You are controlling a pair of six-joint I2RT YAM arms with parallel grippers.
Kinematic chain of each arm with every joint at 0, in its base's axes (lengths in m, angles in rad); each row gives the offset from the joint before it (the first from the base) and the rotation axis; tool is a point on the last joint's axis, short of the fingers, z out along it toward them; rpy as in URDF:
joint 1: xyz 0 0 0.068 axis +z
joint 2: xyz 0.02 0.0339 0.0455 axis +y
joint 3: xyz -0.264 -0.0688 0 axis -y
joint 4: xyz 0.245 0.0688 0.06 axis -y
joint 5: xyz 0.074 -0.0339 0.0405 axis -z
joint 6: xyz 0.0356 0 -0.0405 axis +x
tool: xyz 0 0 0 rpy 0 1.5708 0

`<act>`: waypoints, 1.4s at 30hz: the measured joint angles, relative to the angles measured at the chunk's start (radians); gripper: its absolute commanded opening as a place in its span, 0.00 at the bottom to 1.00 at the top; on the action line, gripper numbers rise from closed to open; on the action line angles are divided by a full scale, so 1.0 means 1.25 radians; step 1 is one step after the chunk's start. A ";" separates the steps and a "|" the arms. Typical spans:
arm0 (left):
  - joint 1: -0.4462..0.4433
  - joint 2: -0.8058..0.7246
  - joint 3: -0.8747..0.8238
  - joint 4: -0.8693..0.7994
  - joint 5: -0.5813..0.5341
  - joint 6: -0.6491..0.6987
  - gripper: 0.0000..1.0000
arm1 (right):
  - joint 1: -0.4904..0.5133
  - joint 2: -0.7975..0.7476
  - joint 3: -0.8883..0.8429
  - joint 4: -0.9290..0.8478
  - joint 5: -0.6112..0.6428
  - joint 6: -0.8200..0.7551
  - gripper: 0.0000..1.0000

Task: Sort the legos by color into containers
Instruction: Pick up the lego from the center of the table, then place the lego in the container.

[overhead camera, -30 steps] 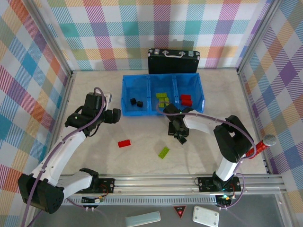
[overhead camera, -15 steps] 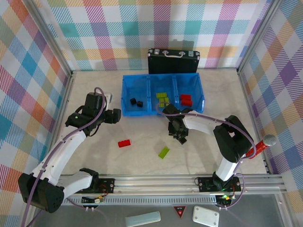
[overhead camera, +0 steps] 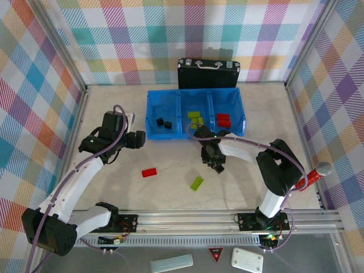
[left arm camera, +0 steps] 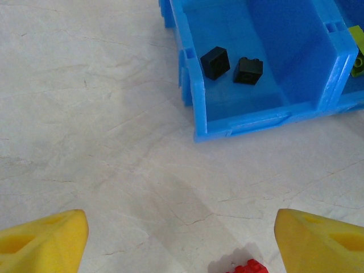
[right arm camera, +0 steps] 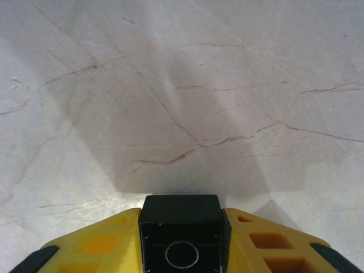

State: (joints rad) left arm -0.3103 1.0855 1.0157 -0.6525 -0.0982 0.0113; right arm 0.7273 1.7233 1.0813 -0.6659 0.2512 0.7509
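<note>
A small black lego (right arm camera: 182,233) sits pinched between the yellow fingers of my right gripper (right arm camera: 182,242), its hollow underside facing the camera, just above the marble table. From above, that gripper (overhead camera: 215,162) is in front of the blue container (overhead camera: 196,94). The container's left compartment holds two black legos (left arm camera: 215,61), the middle one lime-green legos (overhead camera: 196,119), the right one red legos (overhead camera: 223,119). A red lego (overhead camera: 149,172) and a lime-green lego (overhead camera: 197,182) lie loose on the table. My left gripper (left arm camera: 182,250) hangs open above the table, the red lego (left arm camera: 245,267) near its right finger.
A black briefcase (overhead camera: 208,74) with a silver handle stands behind the container. Checkered walls close in the table on three sides. A metal rail (overhead camera: 187,219) runs along the near edge.
My right gripper has closed on the black lego and shifted slightly left. The left arm has stayed still.
</note>
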 measured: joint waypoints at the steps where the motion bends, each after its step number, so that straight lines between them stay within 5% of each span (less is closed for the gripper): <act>1: 0.000 0.000 0.000 0.000 0.000 0.000 0.85 | 0.002 0.000 0.007 -0.003 0.000 -0.002 0.37; 14: 0.000 0.000 0.000 0.000 0.000 0.001 0.85 | 0.054 0.092 0.208 -0.048 0.002 -0.021 0.36; 42: 0.000 0.013 0.000 0.000 0.009 0.003 0.83 | 0.095 0.478 0.872 -0.145 -0.041 -0.133 0.36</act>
State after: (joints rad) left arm -0.3103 1.1011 1.0157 -0.6525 -0.0875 0.0147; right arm 0.8455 2.3207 2.1715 -0.8467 0.2005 0.5846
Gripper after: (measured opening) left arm 0.834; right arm 0.361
